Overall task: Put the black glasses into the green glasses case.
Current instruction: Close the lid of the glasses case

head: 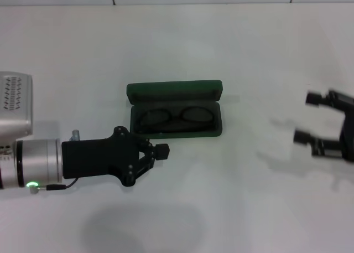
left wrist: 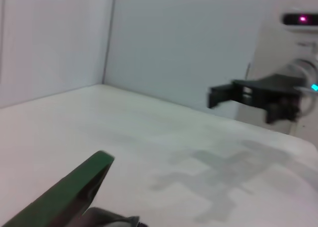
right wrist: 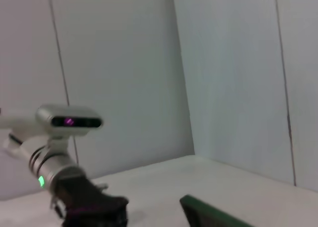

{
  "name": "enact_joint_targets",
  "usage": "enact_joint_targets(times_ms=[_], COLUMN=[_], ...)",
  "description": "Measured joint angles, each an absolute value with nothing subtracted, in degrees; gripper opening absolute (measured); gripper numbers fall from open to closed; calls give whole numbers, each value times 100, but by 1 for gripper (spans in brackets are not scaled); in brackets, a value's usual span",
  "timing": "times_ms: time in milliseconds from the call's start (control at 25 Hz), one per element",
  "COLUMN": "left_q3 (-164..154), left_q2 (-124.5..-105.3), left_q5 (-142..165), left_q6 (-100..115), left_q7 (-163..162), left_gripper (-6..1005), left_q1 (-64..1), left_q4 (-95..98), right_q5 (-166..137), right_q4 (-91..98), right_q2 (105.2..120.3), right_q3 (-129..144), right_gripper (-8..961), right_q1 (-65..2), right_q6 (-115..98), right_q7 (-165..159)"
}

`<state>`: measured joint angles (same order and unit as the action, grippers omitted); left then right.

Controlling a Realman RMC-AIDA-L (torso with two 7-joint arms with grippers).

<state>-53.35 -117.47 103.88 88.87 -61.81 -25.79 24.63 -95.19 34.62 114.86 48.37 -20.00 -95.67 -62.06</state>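
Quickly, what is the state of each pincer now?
Left pincer: shut, holding nothing, beside the case.
Right pincer: open, empty.

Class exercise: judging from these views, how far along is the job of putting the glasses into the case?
Done: the glasses lie inside the open case. In hand: nothing; the left gripper, shut, sits beside the case, and the right gripper, open, is well apart. Left: perhaps only closing the lid.

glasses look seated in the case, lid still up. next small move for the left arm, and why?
Probably nudge the left pincer up behind the lid to tip it shut: the black glasses already lie inside the open green glasses case, and the right pincer is well off to the side.
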Motion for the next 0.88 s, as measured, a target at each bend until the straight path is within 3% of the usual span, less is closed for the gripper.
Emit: enact_joint_targets(times_ms=[160, 880], left_q3=[-5331, -5114], left_q2=[-11755, -11735], left_q5=[10412, 10133], left_q6=[8769, 7572], left_q7=[-6358, -6854], left_gripper=[-1, 4], left_q1=[-2583, -2917], left_q4=[2455, 2496], right_q5=[-9538, -9571], right_q4=[2913, 2658], right_q2=[11471, 11510], right_q3=[4822, 4860], right_gripper=[883, 883], right_q1=[-1801, -1637], right_q6=[-9653, -9663], right_q7=[-5345, -5079])
